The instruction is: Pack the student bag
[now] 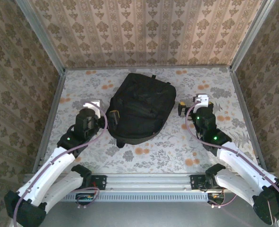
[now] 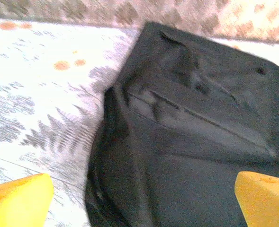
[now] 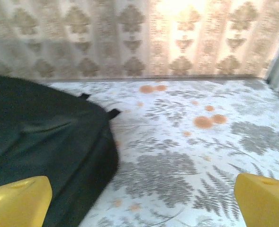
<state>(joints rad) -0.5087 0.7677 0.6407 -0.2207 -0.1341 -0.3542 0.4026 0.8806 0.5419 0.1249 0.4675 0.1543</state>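
Large black soft fabric backpack lies on the worktop; left tool gapes empty over its left edge, right tool splayed empty just right of it. Pinch only slack cloth and the bag could just slide.

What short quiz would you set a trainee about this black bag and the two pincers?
1. True or false: the student bag lies on the table.
2. The left pincer is: A open, B shut on a strap, C shut on a book.
3. Fill in: the right pincer has ____ fingertips.
Key: 1 true; 2 A; 3 yellow.
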